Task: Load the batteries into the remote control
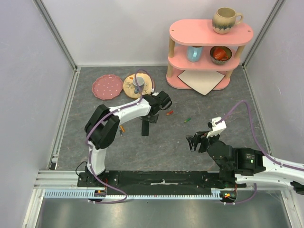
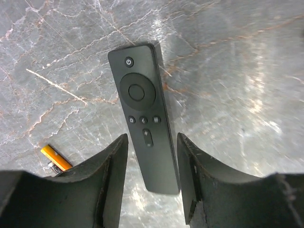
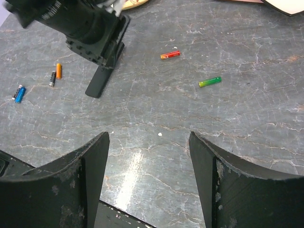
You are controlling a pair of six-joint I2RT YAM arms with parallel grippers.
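Observation:
The black remote control [image 2: 145, 123] lies button side up on the grey table; it also shows in the top view [image 1: 145, 128] and the right wrist view [image 3: 100, 80]. My left gripper [image 2: 152, 137] is open, its jaws straddling the remote's lower end, the right finger close against it; in the top view my left gripper [image 1: 152, 115] sits over the remote's far end. An orange battery [image 2: 56, 157] lies to the left. Red [image 3: 170, 55], green [image 3: 210, 82], orange [image 3: 58, 71] and blue [image 3: 19, 94] batteries lie scattered. My right gripper [image 3: 148, 135] is open and empty over bare table [image 1: 192, 142].
A pink three-tier shelf [image 1: 209, 33] with a mug [image 1: 225, 19] on top stands at the back right, a white board [image 1: 202, 80] under it. A pink plate [image 1: 107, 87] and a yellow plate with a cup [image 1: 137, 84] sit at the back centre.

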